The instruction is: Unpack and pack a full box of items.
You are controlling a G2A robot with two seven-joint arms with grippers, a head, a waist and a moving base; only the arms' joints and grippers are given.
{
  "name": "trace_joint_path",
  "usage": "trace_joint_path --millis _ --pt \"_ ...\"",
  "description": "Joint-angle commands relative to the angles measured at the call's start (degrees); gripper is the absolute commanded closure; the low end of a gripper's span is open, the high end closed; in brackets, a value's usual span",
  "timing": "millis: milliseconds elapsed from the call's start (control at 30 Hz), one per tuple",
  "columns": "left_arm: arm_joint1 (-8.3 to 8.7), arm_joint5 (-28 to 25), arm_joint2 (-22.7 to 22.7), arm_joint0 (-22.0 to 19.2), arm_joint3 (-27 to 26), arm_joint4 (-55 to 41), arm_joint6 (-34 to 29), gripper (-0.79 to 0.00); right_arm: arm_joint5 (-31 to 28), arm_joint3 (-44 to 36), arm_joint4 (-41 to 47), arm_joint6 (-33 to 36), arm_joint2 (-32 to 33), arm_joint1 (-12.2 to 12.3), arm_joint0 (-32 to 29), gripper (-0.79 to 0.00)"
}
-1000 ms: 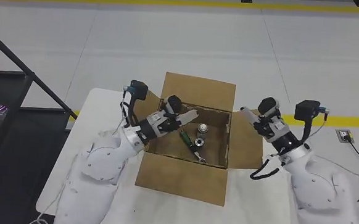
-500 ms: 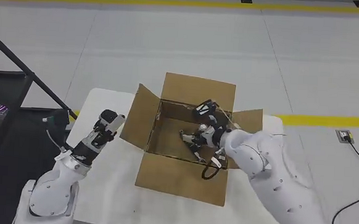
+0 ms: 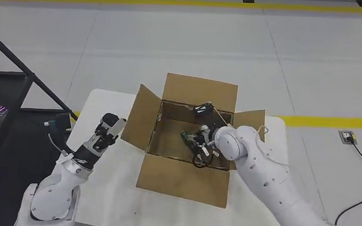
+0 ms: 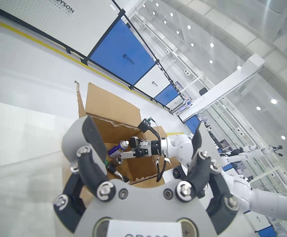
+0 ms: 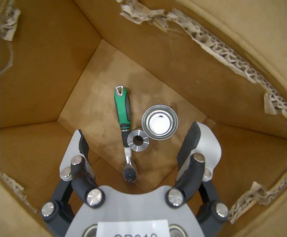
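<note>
Counter (image 3: 112, 171) white, with an open cardboard box (image 3: 183, 182) on it. Right claw (image 5: 136, 130) hangs inside the box, jaws spread, holding nothing. On the box floor ahead of it lies the ratchet (image 5: 122, 112), steel head nearest the claw, green-grey handle running away (long axis across the jaws' closing line). Steel socket (image 5: 138, 140) touches its shank; upright spray can (image 5: 159, 123) stands just beyond. Left claw (image 4: 143, 125), also released, is outside the box, so the right arm is nearer.
</note>
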Motion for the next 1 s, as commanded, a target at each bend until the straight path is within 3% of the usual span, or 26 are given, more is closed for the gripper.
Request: trace_joint_path --millis 0,67,100,133,167,400,533,733,967 --pt "0.00 0.00 0.00 0.00 0.00 0.00 0.00 -0.785 0.68 2.44 -0.01 -1.38 -0.71 -0.72 0.82 -0.785" --pt "0.00 0.00 0.00 0.00 0.00 0.00 0.00 -0.785 0.54 4.31 0.26 -2.52 -1.14 -1.30 1.43 -0.745" --pt "0.00 0.00 0.00 0.00 0.00 0.00 0.00 -0.785 0.58 5.14 0.22 -3.16 -1.36 -1.57 1.69 -0.662" --pt "0.00 0.00 0.00 0.00 0.00 0.00 0.00 -0.785 0.44 5.85 0.60 -3.60 -1.48 -1.85 1.84 -0.431" --pt "0.00 0.00 0.00 0.00 0.00 0.00 0.00 -0.785 0.22 6.57 0.86 -3.97 -1.60 -2.10 2.04 -0.376" --pt "0.00 0.00 0.00 0.00 0.00 0.00 0.00 -0.785 0.49 10.40 0.52 -5.76 -2.38 -3.53 3.24 -0.231" --pt "0.00 0.00 0.00 0.00 0.00 0.00 0.00 -0.785 1.71 10.71 -1.23 -6.55 -2.39 -3.86 3.60 0.000" --pt "0.00 0.00 0.00 0.00 0.00 0.00 0.00 -0.785 0.63 2.88 -2.71 -4.68 0.83 -2.53 2.01 0.000" --pt "0.00 0.00 0.00 0.00 0.00 0.00 0.00 -0.785 3.17 -20.10 -10.42 1.17 10.04 1.75 -7.40 0.000"
